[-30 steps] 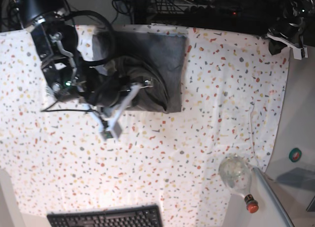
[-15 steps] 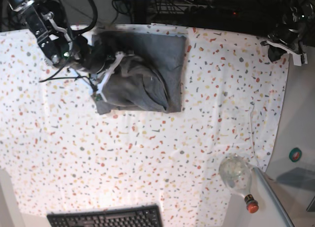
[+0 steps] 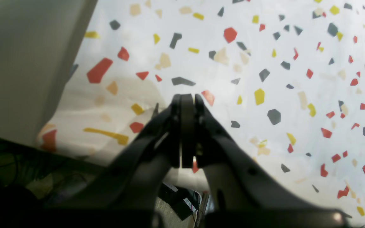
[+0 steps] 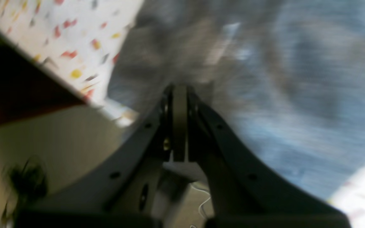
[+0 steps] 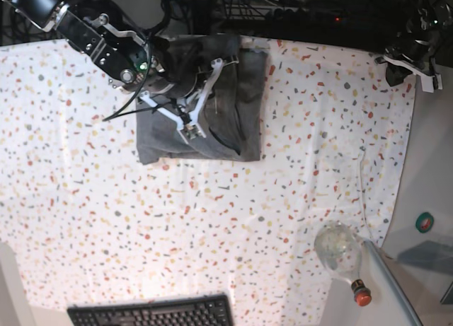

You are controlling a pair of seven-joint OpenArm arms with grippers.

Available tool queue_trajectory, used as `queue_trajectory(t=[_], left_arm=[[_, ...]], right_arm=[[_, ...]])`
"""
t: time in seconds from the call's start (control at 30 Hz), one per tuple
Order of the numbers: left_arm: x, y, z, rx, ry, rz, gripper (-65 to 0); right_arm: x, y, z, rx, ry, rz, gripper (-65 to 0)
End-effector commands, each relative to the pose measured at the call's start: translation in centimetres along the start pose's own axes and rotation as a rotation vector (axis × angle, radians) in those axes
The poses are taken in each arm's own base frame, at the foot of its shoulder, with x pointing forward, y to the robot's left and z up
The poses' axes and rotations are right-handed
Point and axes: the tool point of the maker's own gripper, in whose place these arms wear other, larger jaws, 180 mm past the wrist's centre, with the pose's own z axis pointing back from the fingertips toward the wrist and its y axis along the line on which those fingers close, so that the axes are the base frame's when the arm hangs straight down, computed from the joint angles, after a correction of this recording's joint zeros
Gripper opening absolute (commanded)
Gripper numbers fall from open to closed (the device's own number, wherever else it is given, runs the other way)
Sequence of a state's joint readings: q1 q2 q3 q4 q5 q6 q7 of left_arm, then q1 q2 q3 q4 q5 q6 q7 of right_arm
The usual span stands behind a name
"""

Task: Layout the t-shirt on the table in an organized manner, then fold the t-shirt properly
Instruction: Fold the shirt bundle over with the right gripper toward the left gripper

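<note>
— Where's the shirt (image 5: 212,107)?
— Folded at the table's (image 5: 283,184) far edge, under my right claw (image 5: 190,130), fingers pressed together on its cloth.
— Left claw (image 3: 184,104)?
— Also pressed together, at the table's corner.

One t-shirt (image 5: 212,121), one bottle (image 5: 341,255), one keyboard (image 5: 152,312), two arms.

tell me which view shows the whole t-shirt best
The base view: the t-shirt lies folded into a rough rectangle on the table, all edges visible except under the right hand. The right wrist view gives only a blurred grey close-up. The left wrist view shows none of it.
</note>
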State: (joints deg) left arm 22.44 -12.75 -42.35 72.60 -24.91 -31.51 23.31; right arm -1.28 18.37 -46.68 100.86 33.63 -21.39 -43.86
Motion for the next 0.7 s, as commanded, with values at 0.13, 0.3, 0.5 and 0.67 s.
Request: queue_trajectory(t=[0.13, 0.3, 0.5, 0.67], left_arm=[[1.3, 0.6, 0.4, 0.006, -0.036, -0.015, -65.0], [1.5, 0.3, 0.3, 0.001, -0.043, -0.015, -65.0], [1.3, 0.3, 0.4, 0.0, -0.038, -0.02, -65.0], [1.1, 0.2, 0.4, 0.0, -0.036, -0.017, -65.0]], right_arm=[[-0.2, 0.8, -1.9, 0.007, 0.028, -0.025, -65.0], [0.4, 2.5, -4.0, 0.011, 0.066, 0.049, -65.0], [4.8, -0.5, -0.7, -0.034, -0.079, 0.009, -65.0], [7.6, -4.0, 1.0, -0.094, -0.167, -0.107, -65.0]])
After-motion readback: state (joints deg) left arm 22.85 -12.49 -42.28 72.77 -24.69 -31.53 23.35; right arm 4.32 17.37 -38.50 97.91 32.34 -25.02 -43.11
